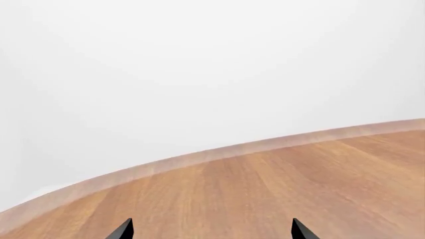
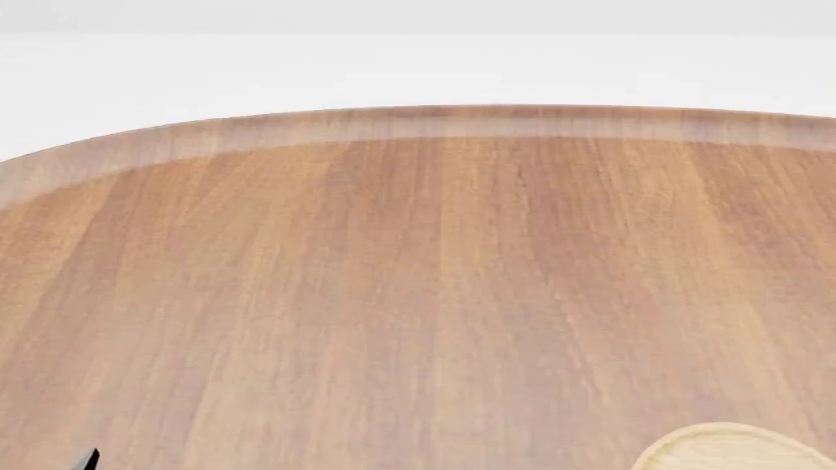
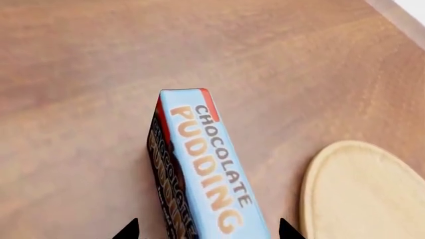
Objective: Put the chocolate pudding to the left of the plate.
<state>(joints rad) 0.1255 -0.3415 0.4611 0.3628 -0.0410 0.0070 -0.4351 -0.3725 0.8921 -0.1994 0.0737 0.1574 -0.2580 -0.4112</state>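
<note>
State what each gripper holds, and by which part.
Left gripper: open, nothing between its fingertips. Right gripper: the chocolate pudding lies between its fingertips at the carton's near end, beside the plate; contact cannot be told.

Matt wood-grain table; pale, smooth wooden plate.

The frame edge cut off my chocolate pudding and half the plate; only my fingers' tips showed, grip unreadable.

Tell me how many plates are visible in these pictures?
1. The plate lies on the table beside the chocolate pudding, apart from it; the head view shows only its rim. Others may be out of frame.
</note>
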